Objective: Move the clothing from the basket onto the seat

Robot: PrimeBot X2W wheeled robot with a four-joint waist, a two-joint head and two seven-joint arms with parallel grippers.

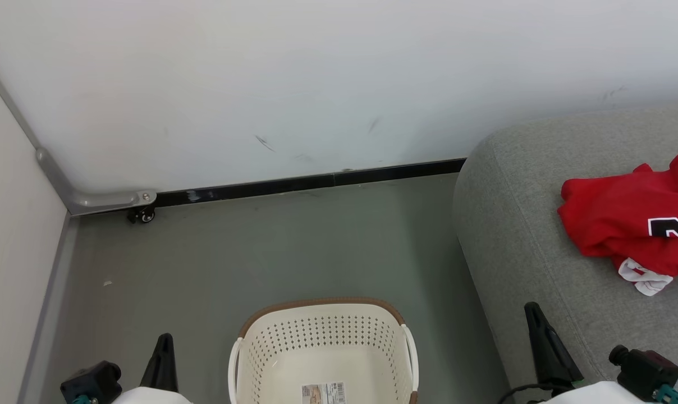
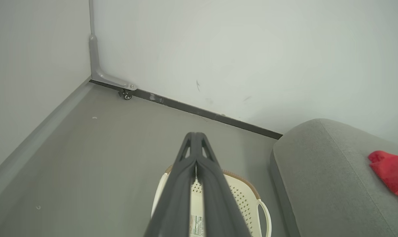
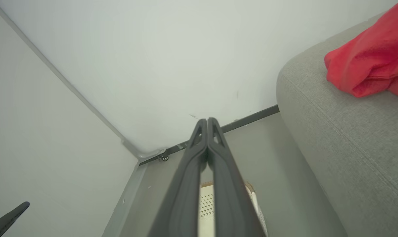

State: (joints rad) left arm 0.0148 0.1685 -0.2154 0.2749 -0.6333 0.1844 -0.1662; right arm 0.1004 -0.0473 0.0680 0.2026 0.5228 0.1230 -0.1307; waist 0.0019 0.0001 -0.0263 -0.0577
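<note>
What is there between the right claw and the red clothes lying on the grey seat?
Nothing visible: only bare seat lies between the shut right gripper and the red clothing resting on it.

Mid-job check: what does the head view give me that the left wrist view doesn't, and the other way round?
Head view, not the wrist view: black-and-white lettering on the clothing, the inside of the basket unobstructed with nothing red visible in it, and the right gripper. Left wrist view, not the head view: a close look at the left gripper, fingers pressed together. Both: basket, grey seat, clothing lying on it, caster by the wall.
</note>
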